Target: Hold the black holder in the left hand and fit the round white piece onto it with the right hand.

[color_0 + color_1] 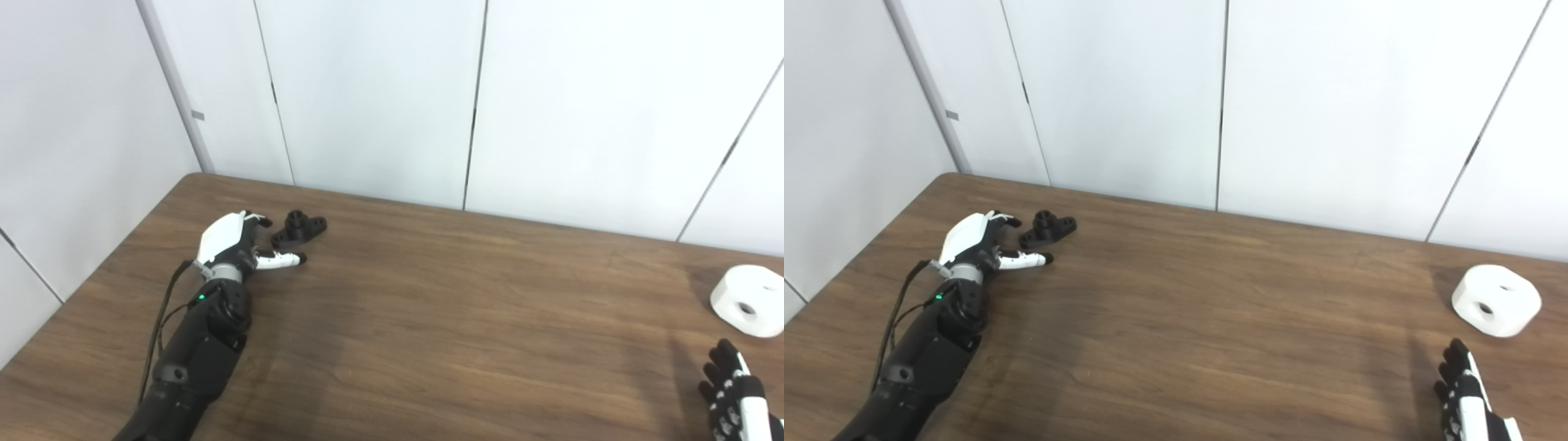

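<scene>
Dark wood-grain counter [429,318] with a rounded far-left corner, pale white wall panels [367,92] rising right behind its far edge, thin dark seams between the panels, a grey upright strip [174,86] above that corner

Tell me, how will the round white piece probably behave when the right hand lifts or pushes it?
The round white piece looks stiff, a thick solid block with holes through it. It lies on a broad flat face, so a push would probably slide it on the table rather than roll or tip it. Its smooth rounded side may slip in the right hand, which is open just short of it.
</scene>
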You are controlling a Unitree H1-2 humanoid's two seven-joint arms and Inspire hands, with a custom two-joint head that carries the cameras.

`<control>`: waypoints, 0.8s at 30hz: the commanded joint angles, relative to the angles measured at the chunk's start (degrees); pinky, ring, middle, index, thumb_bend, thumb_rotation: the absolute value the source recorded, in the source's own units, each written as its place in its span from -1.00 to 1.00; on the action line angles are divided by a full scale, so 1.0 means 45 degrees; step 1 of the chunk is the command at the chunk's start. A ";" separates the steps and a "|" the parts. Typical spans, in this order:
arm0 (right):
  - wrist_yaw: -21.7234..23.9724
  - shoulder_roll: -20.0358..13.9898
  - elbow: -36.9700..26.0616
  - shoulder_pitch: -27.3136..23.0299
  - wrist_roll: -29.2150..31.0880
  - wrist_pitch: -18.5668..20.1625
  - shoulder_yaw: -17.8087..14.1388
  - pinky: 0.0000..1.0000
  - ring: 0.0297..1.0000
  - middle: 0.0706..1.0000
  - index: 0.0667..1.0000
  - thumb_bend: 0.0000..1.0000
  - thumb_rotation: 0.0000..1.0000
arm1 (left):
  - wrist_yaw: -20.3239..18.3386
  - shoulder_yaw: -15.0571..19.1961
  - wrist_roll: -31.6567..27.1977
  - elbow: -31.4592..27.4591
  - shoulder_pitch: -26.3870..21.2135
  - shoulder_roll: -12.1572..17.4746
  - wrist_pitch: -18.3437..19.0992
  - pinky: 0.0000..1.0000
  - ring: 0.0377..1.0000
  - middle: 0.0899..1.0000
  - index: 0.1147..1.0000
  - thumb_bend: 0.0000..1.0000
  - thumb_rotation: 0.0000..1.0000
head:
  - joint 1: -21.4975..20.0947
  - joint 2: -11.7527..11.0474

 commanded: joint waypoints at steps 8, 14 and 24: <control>0.0025 0.0006 -0.0601 0.0024 0.0100 0.0034 0.0022 1.00 1.00 1.00 1.00 0.12 1.00 | 0.0734 -0.0179 -0.0102 0.0991 -0.1125 0.0438 -0.0391 1.00 1.00 0.92 0.55 0.87 -0.29 | -0.0124 0.0023; -0.0031 0.0046 -0.0692 0.0062 0.0113 0.0127 0.0003 1.00 1.00 1.00 1.00 0.11 1.00 | 0.0763 -0.0232 -0.0258 0.1317 -0.1312 0.0435 -0.0412 1.00 1.00 0.91 0.54 0.85 -0.31 | -0.0166 0.0053; -0.0111 0.0031 -0.0527 0.0082 -0.0198 -0.0005 0.0070 1.00 1.00 1.00 1.00 0.10 1.00 | 0.0790 -0.0545 -0.0607 0.1780 -0.1693 0.0280 -0.0661 1.00 1.00 0.90 0.53 0.81 -0.32 | -0.0243 0.0053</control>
